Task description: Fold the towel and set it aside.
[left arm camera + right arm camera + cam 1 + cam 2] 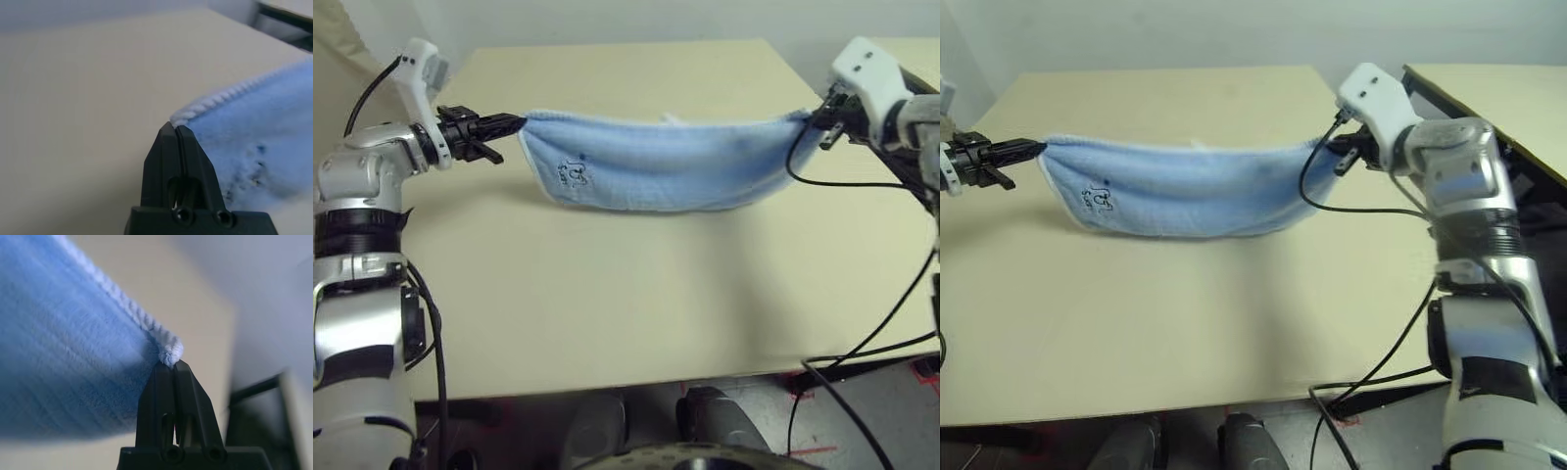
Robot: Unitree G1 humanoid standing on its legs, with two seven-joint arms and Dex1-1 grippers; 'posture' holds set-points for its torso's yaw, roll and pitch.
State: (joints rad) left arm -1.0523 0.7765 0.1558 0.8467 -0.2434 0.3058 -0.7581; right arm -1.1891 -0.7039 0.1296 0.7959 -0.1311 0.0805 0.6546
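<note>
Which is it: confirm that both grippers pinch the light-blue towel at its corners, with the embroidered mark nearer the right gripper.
Not quite: the left eye view shows the embroidered mark nearer the left gripper. Both grippers do pinch the light-blue towel at its corners.

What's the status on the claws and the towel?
Left claw and right claw shut on towel corners; light-blue towel stretched between them, unfolded yet; nothing seen in the way.

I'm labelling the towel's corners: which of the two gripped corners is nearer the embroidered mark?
The one in the left gripper: the dark embroidered mark sits just below it, while the right gripper's corner is across the towel.
</note>
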